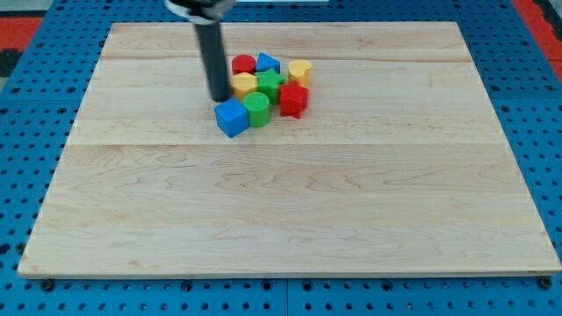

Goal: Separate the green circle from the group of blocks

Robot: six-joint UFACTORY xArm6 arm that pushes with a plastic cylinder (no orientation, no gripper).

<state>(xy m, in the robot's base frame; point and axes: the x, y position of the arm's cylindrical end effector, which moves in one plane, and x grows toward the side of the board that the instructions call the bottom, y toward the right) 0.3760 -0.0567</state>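
No claw here, just my tip point(219, 97) at the cluster's left, touching the blue cube point(232, 117). The green circle point(258, 111) sits on the group's near edge on the worktop point(281, 219); it looks like the approach step, and next calls for pushing it nearer, clear.

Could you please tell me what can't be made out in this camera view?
- Rod's upper part: cut off by the view's top.
- Green star: partly hidden among neighbouring blocks.
- Whether my tip touches the yellow block: too close to tell.
- Green circle and blue cube: any gap unclear.
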